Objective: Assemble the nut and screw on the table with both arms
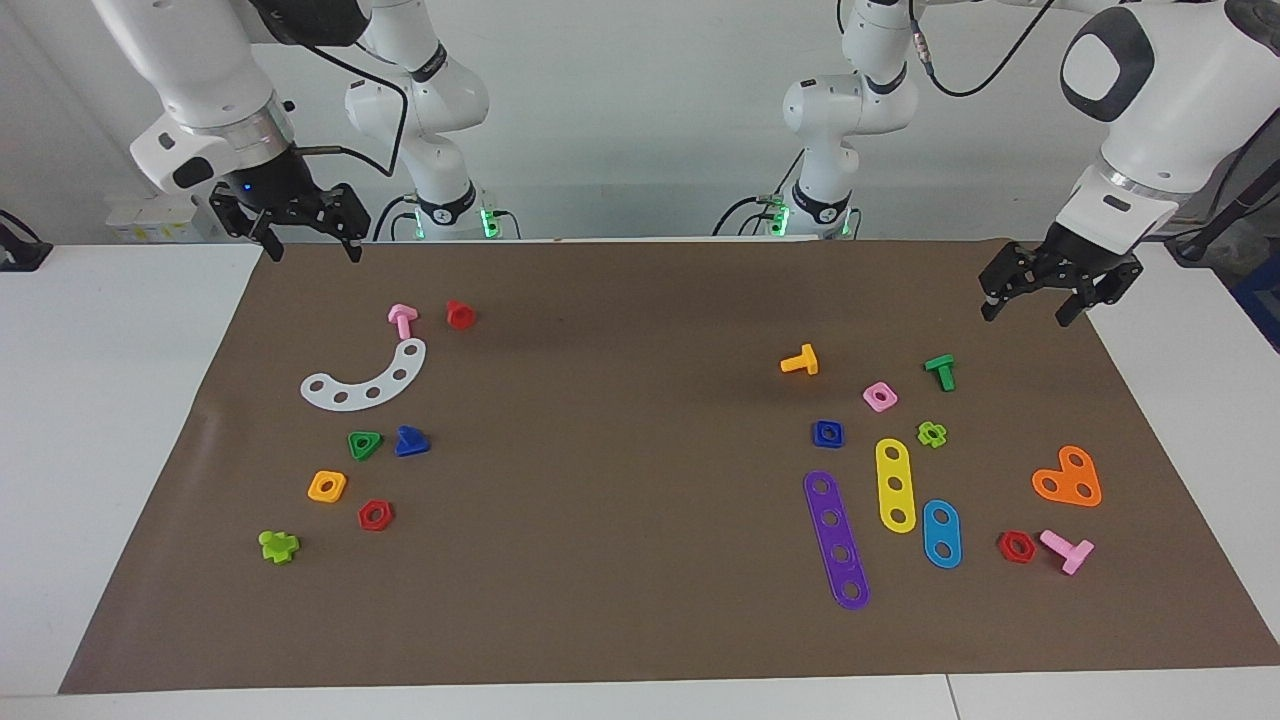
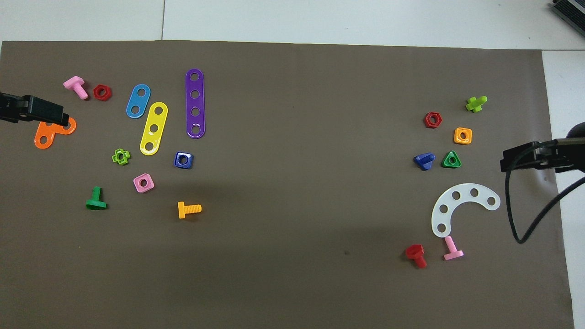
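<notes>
The dark-blue square nut (image 1: 828, 433) lies flat on the brown mat (image 1: 620, 450) toward the left arm's end, beside the yellow strip; it also shows in the overhead view (image 2: 183, 160). The dark-blue screw (image 1: 410, 441) with the triangular head lies toward the right arm's end, beside a green triangular nut (image 1: 364, 444); it also shows in the overhead view (image 2: 424, 161). My left gripper (image 1: 1028, 308) is open and empty, raised over the mat's edge at its own end. My right gripper (image 1: 312, 246) is open and empty, raised over the mat's edge at its own end.
Near the nut lie a pink square nut (image 1: 880, 396), an orange bolt (image 1: 800, 361), a green bolt (image 1: 940, 371), and purple (image 1: 838, 540), yellow (image 1: 895, 484) and blue strips. Near the screw lie a white arc plate (image 1: 365, 378), an orange square nut (image 1: 327, 486) and a red hex nut (image 1: 375, 515).
</notes>
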You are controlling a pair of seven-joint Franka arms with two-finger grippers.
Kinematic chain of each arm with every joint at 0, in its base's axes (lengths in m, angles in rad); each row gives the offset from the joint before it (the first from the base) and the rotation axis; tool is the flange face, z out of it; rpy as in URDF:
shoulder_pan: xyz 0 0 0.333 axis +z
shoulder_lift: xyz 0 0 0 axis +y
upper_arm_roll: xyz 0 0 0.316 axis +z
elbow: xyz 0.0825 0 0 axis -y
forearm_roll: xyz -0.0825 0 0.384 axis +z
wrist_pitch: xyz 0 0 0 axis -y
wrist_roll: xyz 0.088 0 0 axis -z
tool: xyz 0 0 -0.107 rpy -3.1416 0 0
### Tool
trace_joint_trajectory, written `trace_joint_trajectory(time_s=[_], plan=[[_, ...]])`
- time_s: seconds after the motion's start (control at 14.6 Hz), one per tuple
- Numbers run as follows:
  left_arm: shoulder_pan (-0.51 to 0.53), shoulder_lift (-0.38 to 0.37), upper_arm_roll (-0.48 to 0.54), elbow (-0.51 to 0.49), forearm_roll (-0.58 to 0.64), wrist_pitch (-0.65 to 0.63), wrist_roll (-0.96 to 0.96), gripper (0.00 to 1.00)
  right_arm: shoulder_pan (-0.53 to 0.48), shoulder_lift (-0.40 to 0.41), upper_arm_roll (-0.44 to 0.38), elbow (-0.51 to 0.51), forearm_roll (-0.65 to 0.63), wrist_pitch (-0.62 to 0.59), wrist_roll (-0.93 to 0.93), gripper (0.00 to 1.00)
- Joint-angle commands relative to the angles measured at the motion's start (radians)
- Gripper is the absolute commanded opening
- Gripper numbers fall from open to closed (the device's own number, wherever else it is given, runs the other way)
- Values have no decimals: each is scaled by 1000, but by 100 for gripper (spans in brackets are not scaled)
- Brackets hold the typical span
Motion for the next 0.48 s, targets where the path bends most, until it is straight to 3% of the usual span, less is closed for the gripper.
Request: trace_joint_trajectory(time_s=[0.0, 0.41], plan=[[-1, -27, 7, -30, -13, -5, 14, 100, -8, -15, 5, -18, 9, 7, 9, 100], [-3, -27, 5, -29, -13, 3, 14, 100, -13, -17, 3, -21, 11, 7, 12, 100]])
